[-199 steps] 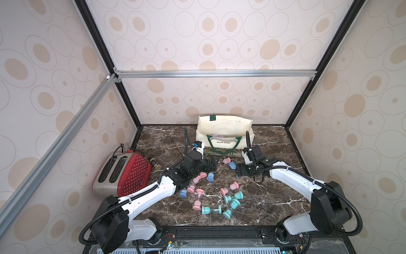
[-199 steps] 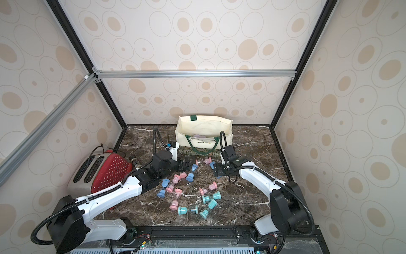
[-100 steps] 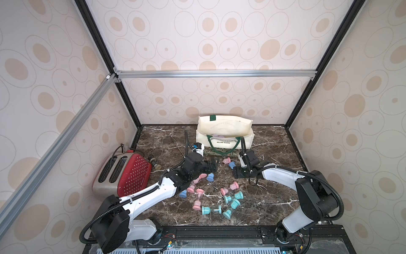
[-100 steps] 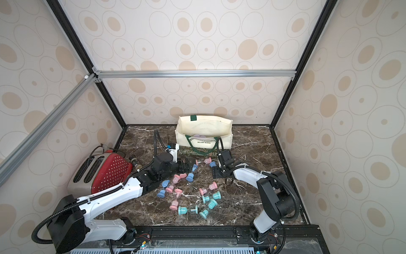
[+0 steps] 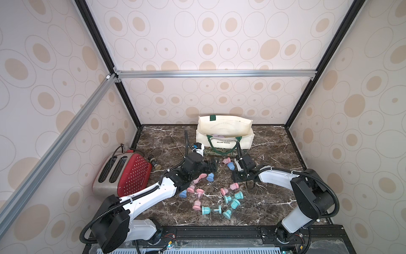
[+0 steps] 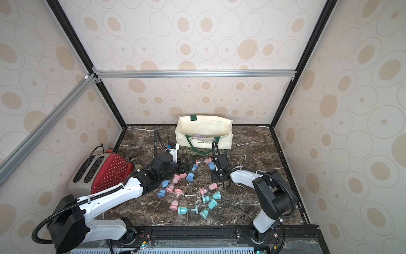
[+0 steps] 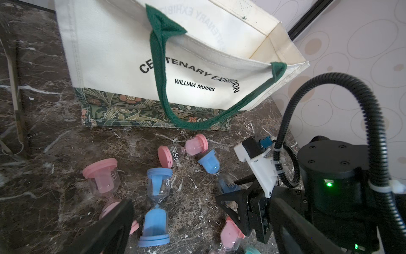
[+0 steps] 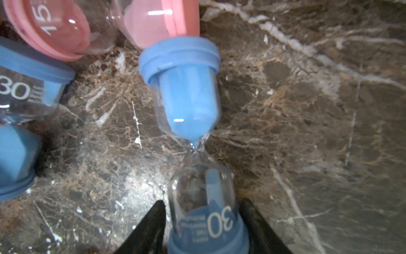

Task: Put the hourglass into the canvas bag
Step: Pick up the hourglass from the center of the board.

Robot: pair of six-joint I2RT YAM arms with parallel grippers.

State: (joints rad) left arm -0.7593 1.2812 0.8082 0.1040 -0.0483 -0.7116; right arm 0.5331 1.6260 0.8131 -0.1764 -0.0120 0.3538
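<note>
- Right wrist view: the right gripper (image 8: 202, 201) has its black jaws closing on both sides of, but not yet gripping, one end cap of a clear hourglass with blue sand and blue caps (image 8: 189, 99), printed "30".
- This hourglass lies flat on the dark brown marble table (image 5: 274, 149). Its free cap touches a pink-capped hourglass (image 8: 142, 26) marked "15", which lies just beyond it.
- In both top views the pair sits on the table just on the near side of the cream canvas bag with dark green handles (image 5: 246, 140), towards the bag's right half.
- The bag stands upright at the far middle of the table with its mouth open upward. One green handle droops down its front, across the black lettering, to the green floral band at the base. Pale purple shapes show inside the mouth.
- The left gripper (image 5: 212, 166) hangs well above the table, just near of the bag's left half. Its jaws are spread wide and grip nothing.
- In the left wrist view a second blue hourglass (image 7: 156, 204) lies on the table ahead of those jaws, clear of both.
- A scatter of pink, blue and teal hourglasses (image 5: 230, 203) covers the middle and near table between the two arms.
- A red toaster with white dots and a steel top (image 5: 131, 173) stands at the left edge, well apart from the bag.
</note>
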